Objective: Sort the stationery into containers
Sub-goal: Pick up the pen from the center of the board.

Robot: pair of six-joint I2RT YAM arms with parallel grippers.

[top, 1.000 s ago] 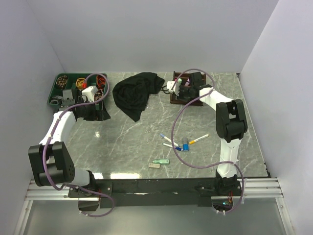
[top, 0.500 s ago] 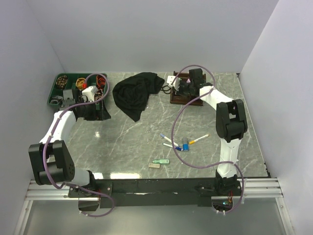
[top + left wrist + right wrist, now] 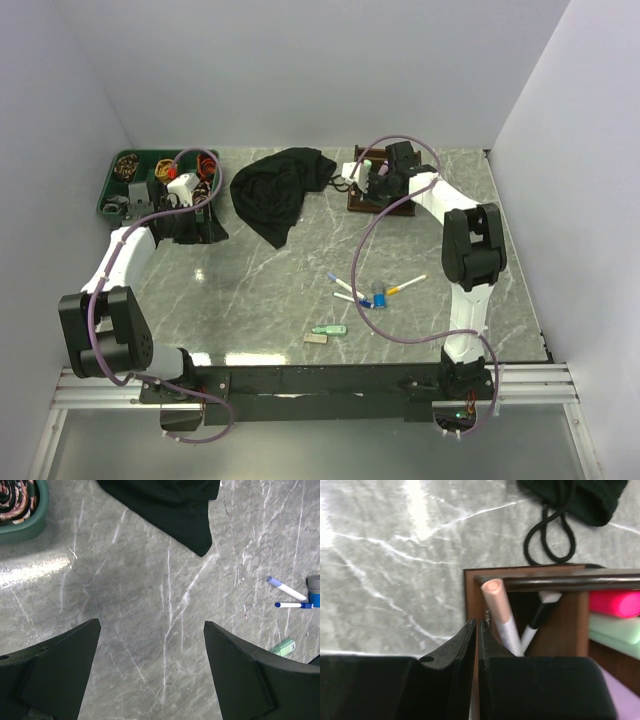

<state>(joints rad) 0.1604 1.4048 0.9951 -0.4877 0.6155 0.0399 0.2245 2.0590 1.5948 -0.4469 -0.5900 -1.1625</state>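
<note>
right gripper (image 3: 477,630) is seen pressed shut at the wooden organiser (image 3: 471,597), nothing visible between the jaws; pink-capped pen (image 3: 496,600) is lodged in its corner slot, so a straight lift is advised; left gripper (image 3: 150,670) is held wide, empty

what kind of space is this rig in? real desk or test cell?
Probably a lab test cell. Plain white walls box in a marble-pattern tabletop. The left arm and right arm mount on an aluminium rail. Loose pens lie staged on the tabletop.
</note>
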